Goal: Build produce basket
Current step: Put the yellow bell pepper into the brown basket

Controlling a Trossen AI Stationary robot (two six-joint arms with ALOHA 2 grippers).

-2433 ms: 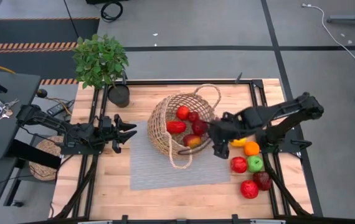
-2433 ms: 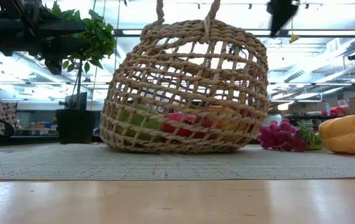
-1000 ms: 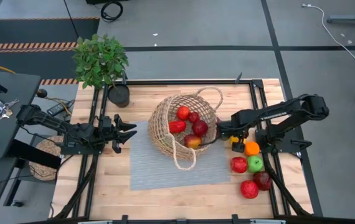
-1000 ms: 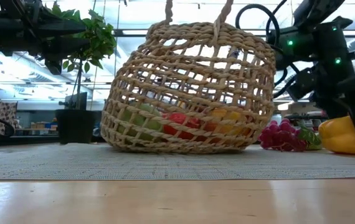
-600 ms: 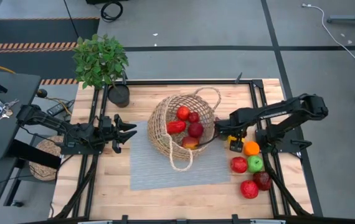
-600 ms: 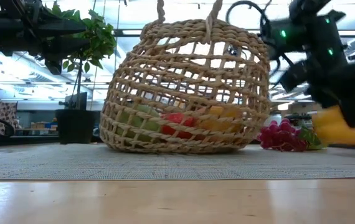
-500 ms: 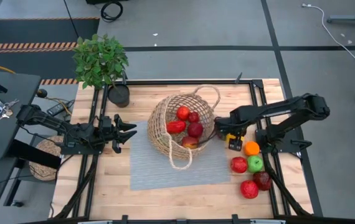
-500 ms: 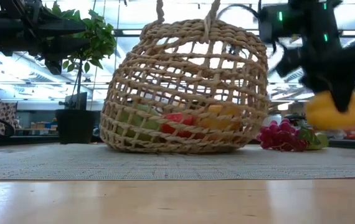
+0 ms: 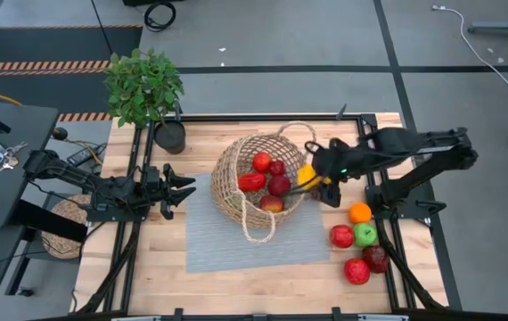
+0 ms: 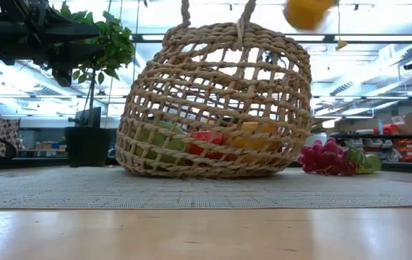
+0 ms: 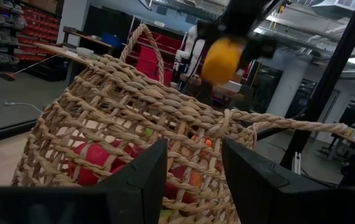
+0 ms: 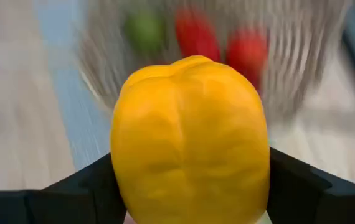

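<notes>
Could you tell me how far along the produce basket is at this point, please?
Partly filled: the basket on its mat already holds several red fruits. In hand: the right hand carries the yellow pepper at the basket's rim. Left: an orange, two red apples, a green apple and a dark red fruit on the table, plus grapes beside the basket. The left hand waits, open.

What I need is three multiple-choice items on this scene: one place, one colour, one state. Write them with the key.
1. Where is the pepper?
A. In the air at the basket rim
B. On the mat
C. Beside the plant pot

2. What colour is it?
A. Green
B. Yellow
C. Purple

3. How is the left end effector?
A. Shut on an apple
B. Shut on a handle
C. Open and empty

Key: 1 A, the right end effector holds it off the table at the rim; 2 B, every view shows it yellow; 3 C, its fingers stand apart with nothing between.
</notes>
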